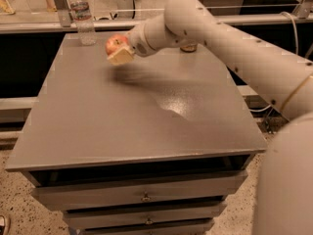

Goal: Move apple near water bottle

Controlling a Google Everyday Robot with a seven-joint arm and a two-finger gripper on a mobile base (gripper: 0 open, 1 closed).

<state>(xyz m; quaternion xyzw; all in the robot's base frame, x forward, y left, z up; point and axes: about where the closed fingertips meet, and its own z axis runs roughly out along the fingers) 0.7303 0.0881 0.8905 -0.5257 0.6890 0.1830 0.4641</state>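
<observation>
Gripper point(119, 51) hangs over far-left part of the grey tabletop point(146, 116), closed round the apple point(115, 43). One cream finger pad point(121, 57) shows under the fruit. Apple is red w/ pale patches and looks held clear of the surface, w/ a soft shadow on the top just below & right of it. Water bottle point(81, 14) stands upright at far-left corner, white cap on. Apple is near it, to its right, not touching. White arm point(230, 48) reaches in from the right. Can point(188, 48) sits at the back edge, mostly hidden behind the arm. Drawers point(142, 195) sit below the top.
</observation>
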